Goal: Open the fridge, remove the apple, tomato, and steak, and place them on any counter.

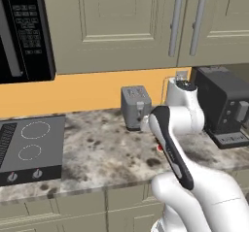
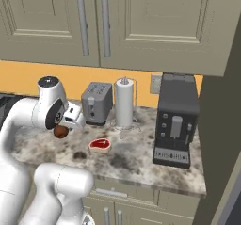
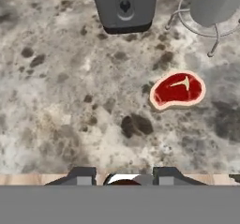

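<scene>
So the claw (image 2: 62, 129) hangs over the tabletop (image 2: 141, 160) gripping a dark red-brown ball (image 2: 60, 132), steak (image 2: 100, 145) lying flat near the toaster (image 2: 97, 103).

Toaster (image 2: 97, 103), paper-towel roll (image 2: 124, 102), coffee machine (image 2: 175, 119).

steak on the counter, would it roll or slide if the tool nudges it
The steak lies flat on the counter, so it probably won't roll. It looks thin and low, so a nudge would likely slide it, and it may be hard to pinch from above.
</scene>
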### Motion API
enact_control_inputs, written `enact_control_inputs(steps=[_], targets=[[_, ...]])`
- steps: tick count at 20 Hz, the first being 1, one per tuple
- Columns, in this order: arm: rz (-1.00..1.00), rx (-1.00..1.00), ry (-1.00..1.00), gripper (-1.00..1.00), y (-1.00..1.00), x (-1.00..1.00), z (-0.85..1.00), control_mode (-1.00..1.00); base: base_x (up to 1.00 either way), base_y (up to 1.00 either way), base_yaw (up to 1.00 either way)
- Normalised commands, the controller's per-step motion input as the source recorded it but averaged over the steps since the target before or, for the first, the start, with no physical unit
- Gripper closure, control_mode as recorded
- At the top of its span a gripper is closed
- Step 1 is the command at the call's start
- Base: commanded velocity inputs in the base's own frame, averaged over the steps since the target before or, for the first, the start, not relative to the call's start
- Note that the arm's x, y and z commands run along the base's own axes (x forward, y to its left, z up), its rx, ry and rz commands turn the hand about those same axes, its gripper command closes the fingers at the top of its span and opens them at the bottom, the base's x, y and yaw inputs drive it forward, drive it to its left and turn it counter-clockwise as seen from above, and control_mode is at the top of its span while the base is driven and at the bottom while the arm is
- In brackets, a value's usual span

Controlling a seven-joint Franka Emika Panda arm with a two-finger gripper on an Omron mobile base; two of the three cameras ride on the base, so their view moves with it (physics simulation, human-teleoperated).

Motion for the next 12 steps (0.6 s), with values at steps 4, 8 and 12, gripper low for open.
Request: enact_control_inputs(steps=[4,8,12], targets=[[0.0,-0.02,0.21,1.0,0.34,1.0,-0.77,-1.0,0.0,0.0,0.0],[0.0,-0.01,0.2,1.0,0.27,1.0,-0.94,-1.0,0.0,0.0,0.0],[0.0,0.0,0.19,1.0,0.14,1.0,-0.88,-1.0,0.0,0.0,0.0]])
